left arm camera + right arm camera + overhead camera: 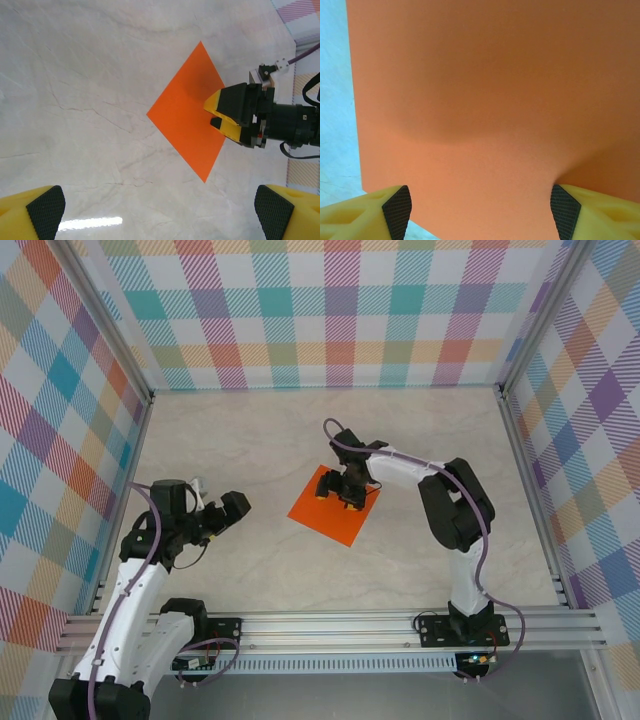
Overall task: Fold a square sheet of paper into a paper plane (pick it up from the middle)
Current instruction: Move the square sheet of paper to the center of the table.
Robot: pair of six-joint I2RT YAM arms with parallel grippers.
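The square sheet of paper (330,512) lies flat on the marble table, bright orange, turned like a diamond. My right gripper (341,490) hovers low over its middle, open, its yellow fingers (395,207) spread wide above the paper (485,110), with nothing between them. In the left wrist view the paper (187,112) lies ahead and the right gripper (220,115) reaches onto it from the right. My left gripper (228,512) is open, well left of the sheet, its pads (46,210) far apart over bare table. No paper plane is in view.
The marble tabletop (250,440) is ringed by checked walls (320,310) and aluminium rails (330,625) at the near edge. A purple cable (345,445) loops off the right arm above the sheet.
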